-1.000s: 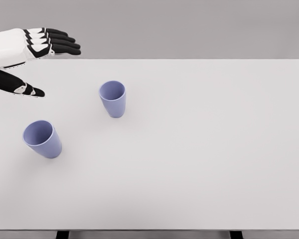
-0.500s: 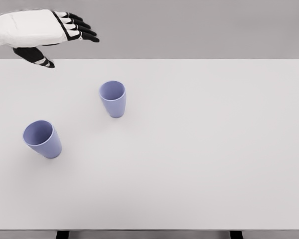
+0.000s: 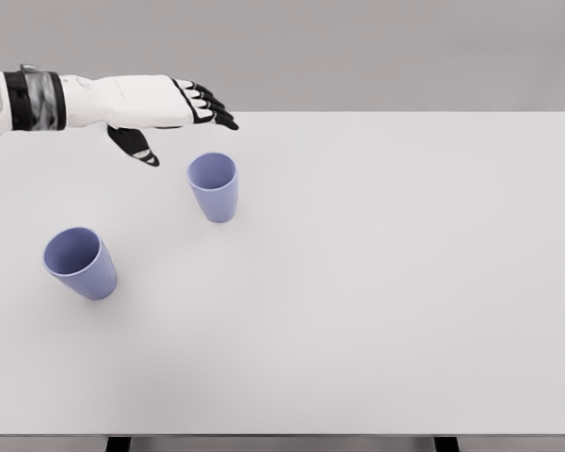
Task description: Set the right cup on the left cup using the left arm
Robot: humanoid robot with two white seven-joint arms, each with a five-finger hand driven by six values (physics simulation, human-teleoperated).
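Two lavender-blue cups stand upright on the white table (image 3: 377, 282). The right cup (image 3: 214, 186) is near the table's middle left; the left cup (image 3: 80, 263) sits nearer the front left. My left hand (image 3: 181, 127) reaches in from the left edge, above and just left of the right cup's rim, not touching it. Its fingers (image 3: 212, 104) are stretched out toward the right and its thumb hangs down, with nothing held. The right arm is out of view.
The table's far edge runs just behind the left hand. Dark table legs (image 3: 119, 443) show at the bottom edge.
The left hand has travelled right and slightly down, from the far left corner to just above and left of the right cup. Neither cup has moved.
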